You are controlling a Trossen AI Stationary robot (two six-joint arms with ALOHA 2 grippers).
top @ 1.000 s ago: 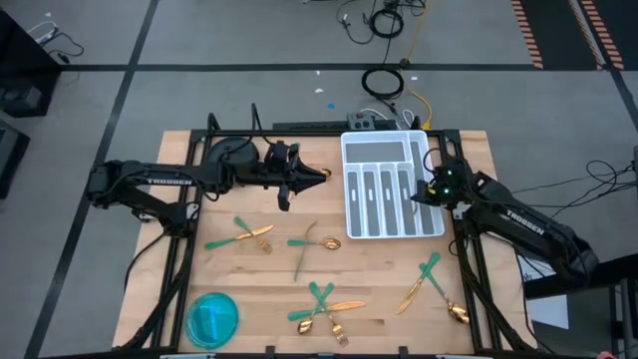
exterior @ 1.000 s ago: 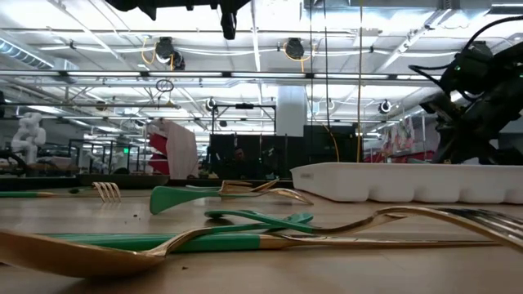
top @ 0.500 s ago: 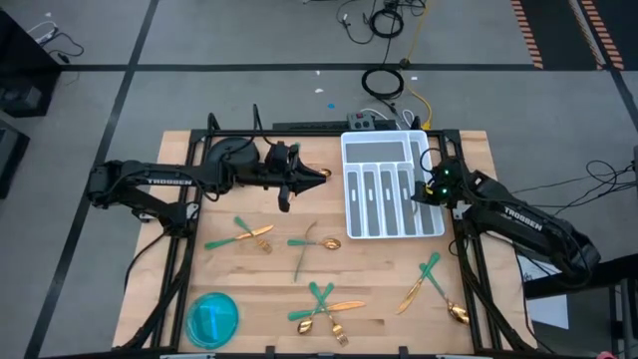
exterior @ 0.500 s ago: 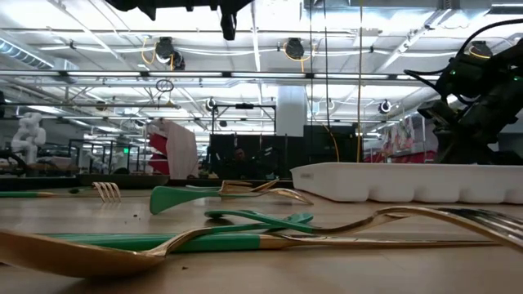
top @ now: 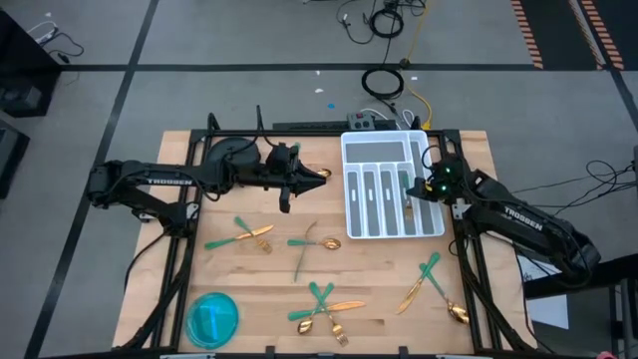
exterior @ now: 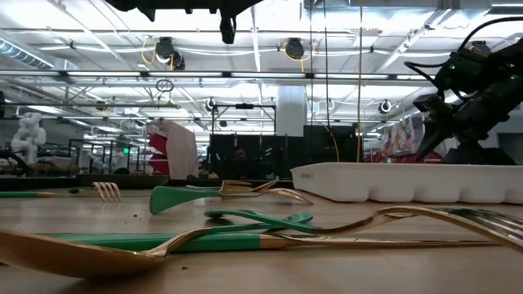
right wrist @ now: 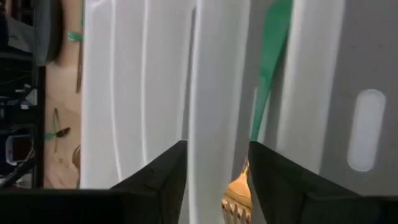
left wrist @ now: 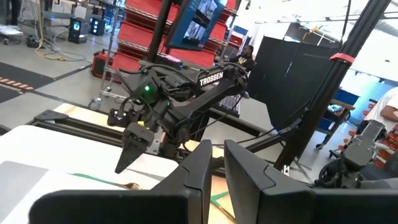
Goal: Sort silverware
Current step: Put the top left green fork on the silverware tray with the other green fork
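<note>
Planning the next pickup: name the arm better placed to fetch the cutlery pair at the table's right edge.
Right. The right gripper hangs open over the white tray, nearer that pair; the left gripper waits across the table.

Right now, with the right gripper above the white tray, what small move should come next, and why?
Probably lift the right gripper clear of the tray: its fingers are open and a fork already lies in the compartment below, apparently released.
</note>
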